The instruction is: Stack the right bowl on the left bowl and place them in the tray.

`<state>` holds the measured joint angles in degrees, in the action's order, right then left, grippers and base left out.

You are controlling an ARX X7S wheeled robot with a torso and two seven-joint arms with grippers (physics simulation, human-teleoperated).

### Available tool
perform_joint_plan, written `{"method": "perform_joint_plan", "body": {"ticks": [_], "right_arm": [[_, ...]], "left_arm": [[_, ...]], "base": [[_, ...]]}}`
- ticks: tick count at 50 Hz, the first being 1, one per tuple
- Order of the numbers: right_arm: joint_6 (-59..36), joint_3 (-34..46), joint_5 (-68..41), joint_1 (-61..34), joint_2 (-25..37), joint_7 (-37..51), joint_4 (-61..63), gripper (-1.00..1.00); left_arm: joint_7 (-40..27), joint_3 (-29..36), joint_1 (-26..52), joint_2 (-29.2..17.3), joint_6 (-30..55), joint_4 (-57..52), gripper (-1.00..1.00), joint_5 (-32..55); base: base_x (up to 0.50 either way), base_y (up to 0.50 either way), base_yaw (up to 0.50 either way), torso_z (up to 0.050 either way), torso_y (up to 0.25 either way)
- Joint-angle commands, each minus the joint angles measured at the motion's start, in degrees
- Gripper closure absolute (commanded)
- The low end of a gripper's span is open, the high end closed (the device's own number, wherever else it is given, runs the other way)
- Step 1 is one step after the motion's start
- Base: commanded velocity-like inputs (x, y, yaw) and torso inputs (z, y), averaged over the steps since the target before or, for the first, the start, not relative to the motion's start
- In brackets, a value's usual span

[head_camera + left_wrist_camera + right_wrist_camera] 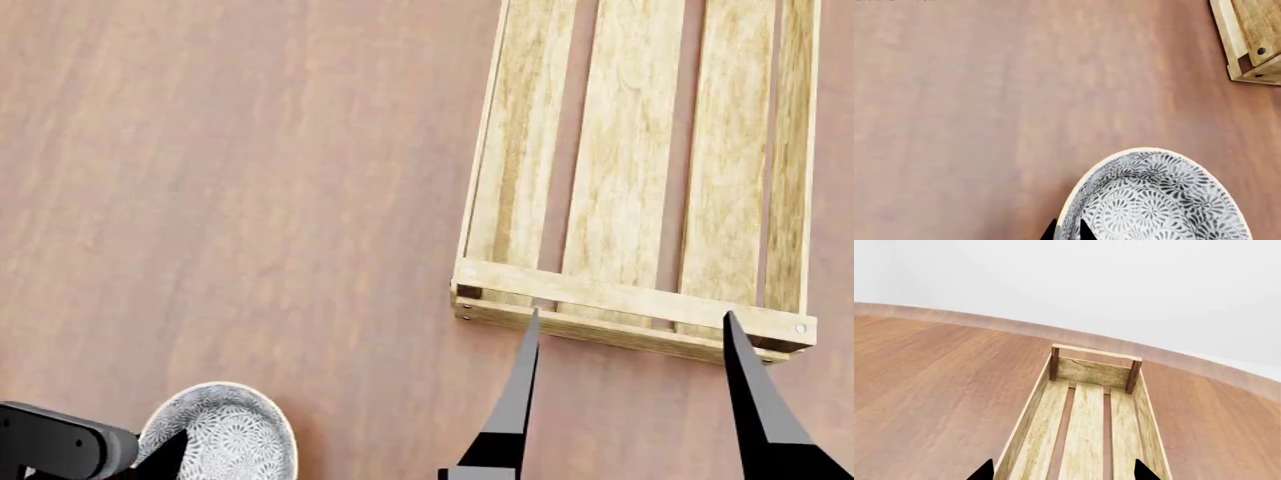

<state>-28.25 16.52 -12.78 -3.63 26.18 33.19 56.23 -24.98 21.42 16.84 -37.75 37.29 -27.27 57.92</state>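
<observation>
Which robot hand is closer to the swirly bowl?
Left. The left hand sits right at the bowl rim; the right hand hangs open by the tray.

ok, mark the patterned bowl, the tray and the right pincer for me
patterned bowl [1157,200], left wrist view, on its inner patterned wall.
tray [621,298], head view, on the near end rail.
right pincer [627,395], head view, midway between its two black fingertips, which stand wide apart.

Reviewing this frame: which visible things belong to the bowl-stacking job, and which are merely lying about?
Belong to the job:
patterned bowl, at left gripper
tray, empty
right gripper, open, empty

Lying about:
nothing visible; only the wooden table
</observation>
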Motion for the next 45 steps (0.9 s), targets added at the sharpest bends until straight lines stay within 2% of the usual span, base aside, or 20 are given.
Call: {"method": "perform_joint_plan", "body": {"ticks": [1, 11, 25, 29, 33, 45], "right_arm": [[1.4, -1.6, 0.2, 0.0, -0.7, -2.1, -0.7, -1.00], [1.2, -1.5, -0.1, -0.2, -0.5, -1.6, -0.6, -1.00], [1.1, -1.2, -0.4, -0.4, -0.1, -1.1, -0.4, -1.00], [0.9, -1.0, -0.6, -0.6, -0.1, -0.9, -0.2, -1.00], [0.8, -1.0, -0.7, -0.6, 0.1, -0.6, 0.0, -1.00], [1.0, -0.9, -1.1, -0.7, 0.4, -0.2, 0.0, -1.00]], "left_arm": [[1.0, -2.6, 0.3, 1.1, -0.3, -0.9, 1.00, 0.8], [2.0, -2.1, -0.8, 1.5, -1.9, -0.3, 1.00, -0.8], [-3.2, -6.3, 0.3, -1.5, 0.6, -7.2, 1.00, 6.8], [-2.4, -6.5, -1.1, -1.5, -0.9, -7.1, 1.00, 5.6], [-4.8, -8.2, 0.3, -2.7, 0.3, -8.9, 1.00, 9.4], [-6.8, -12.4, -0.7, -4.7, -1.4, -10.7, 1.00, 12.9]], "base": [[0.00, 0.00, 0.00, 0.000, 0.000], [0.00, 0.00, 0.00, 0.000, 0.000], [0.00, 0.00, 0.00, 0.000, 0.000], [0.00, 0.00, 0.00, 0.000, 0.000], [0.00, 0.00, 0.00, 0.000, 0.000], [0.00, 0.00, 0.00, 0.000, 0.000]]}}
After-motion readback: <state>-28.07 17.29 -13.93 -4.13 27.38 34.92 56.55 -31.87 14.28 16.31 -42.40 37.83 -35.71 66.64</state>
